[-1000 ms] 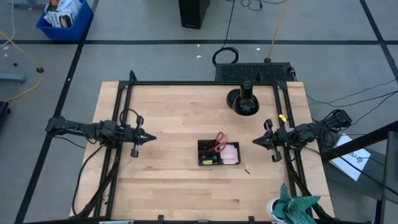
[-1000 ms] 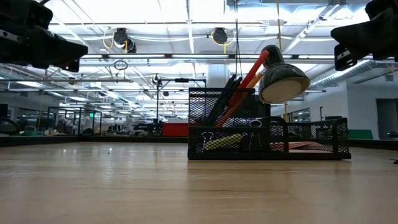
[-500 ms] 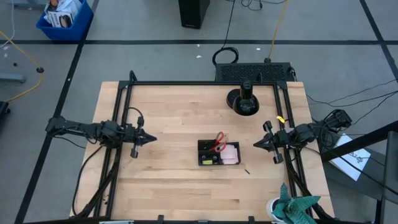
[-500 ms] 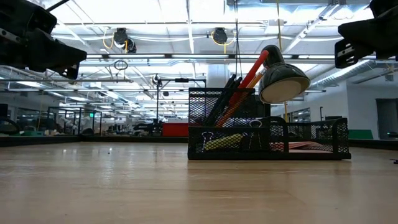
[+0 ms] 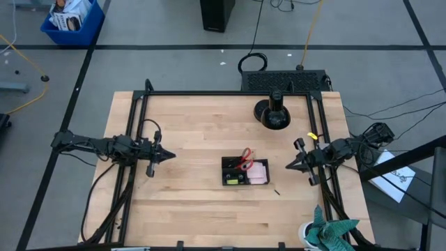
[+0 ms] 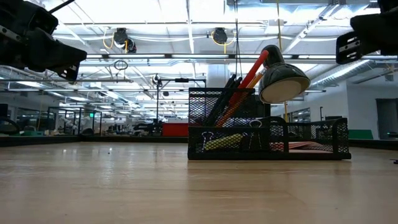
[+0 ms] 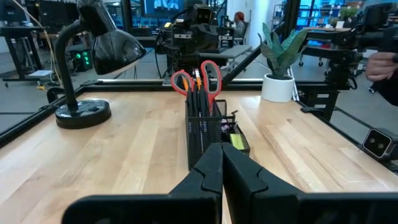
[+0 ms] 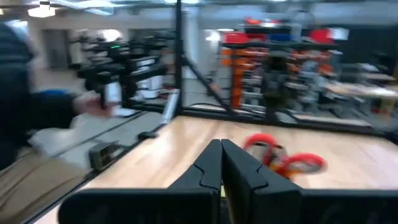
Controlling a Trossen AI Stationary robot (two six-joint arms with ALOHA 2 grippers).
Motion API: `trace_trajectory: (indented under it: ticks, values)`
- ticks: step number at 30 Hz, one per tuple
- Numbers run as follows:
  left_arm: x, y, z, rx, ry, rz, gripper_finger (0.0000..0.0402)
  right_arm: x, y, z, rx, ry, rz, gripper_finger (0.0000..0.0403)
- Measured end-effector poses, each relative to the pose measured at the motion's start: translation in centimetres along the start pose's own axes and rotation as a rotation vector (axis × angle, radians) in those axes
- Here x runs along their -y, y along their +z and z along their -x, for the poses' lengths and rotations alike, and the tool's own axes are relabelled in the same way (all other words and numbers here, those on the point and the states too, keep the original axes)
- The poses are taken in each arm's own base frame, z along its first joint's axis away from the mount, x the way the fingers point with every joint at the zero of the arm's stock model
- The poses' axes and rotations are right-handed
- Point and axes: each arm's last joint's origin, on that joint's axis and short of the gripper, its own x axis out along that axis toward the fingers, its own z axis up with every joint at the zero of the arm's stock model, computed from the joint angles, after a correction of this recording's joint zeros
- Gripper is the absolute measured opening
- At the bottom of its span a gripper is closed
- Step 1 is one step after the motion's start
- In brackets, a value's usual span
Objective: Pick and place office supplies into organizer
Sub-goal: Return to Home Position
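The black mesh organizer [image 5: 244, 171] stands mid-table. The red-handled scissors [image 5: 244, 160], the pink sticky-note pad [image 5: 259, 171] and a small yellow piece [image 5: 242, 180] are in it. In the low view the organizer [image 6: 267, 138] has pens and orange pencils [image 6: 239, 87] upright in its tall cup and clips at its front. A small dark piece [image 5: 277, 189] lies on the table to the right of the organizer and nearer than it. My left gripper [image 5: 171, 155] hovers left of the organizer, shut and empty [image 7: 221, 168]. My right gripper [image 5: 289, 166] hovers right of it, shut and empty [image 8: 221, 163].
A black desk lamp [image 5: 272, 111] stands on its round base near the far edge, to the right. A potted teal plant [image 5: 326, 233] sits at the near right corner. Black frame rails [image 5: 134, 167] run along both sides. A person's dark sleeve [image 8: 25, 118] shows beyond the table.
My right gripper has moved slightly toward the table's near edge and has risen a little in the low view. It has stayed shut. The organizer and its contents have not moved.
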Motion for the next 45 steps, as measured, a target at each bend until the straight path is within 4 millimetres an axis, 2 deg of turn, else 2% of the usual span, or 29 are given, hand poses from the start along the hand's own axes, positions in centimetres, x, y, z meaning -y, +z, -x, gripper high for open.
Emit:
trace_trajectory:
  ticks: [5,16,45]
  values:
    - [0.0,0.0,0.0,0.000,0.000,0.000,0.0006,0.5,0.0,0.0,0.002,-0.161,-0.094,0.0000]
    - [0.0,0.0,0.0,0.000,0.000,-0.001,0.0006,0.5,1.0,0.1,0.104,-0.156,-0.129,0.0000]
    - [0.0,0.0,0.0,0.000,0.000,-0.001,0.0006,0.5,1.0,0.1,0.106,-0.154,-0.124,0.0000]
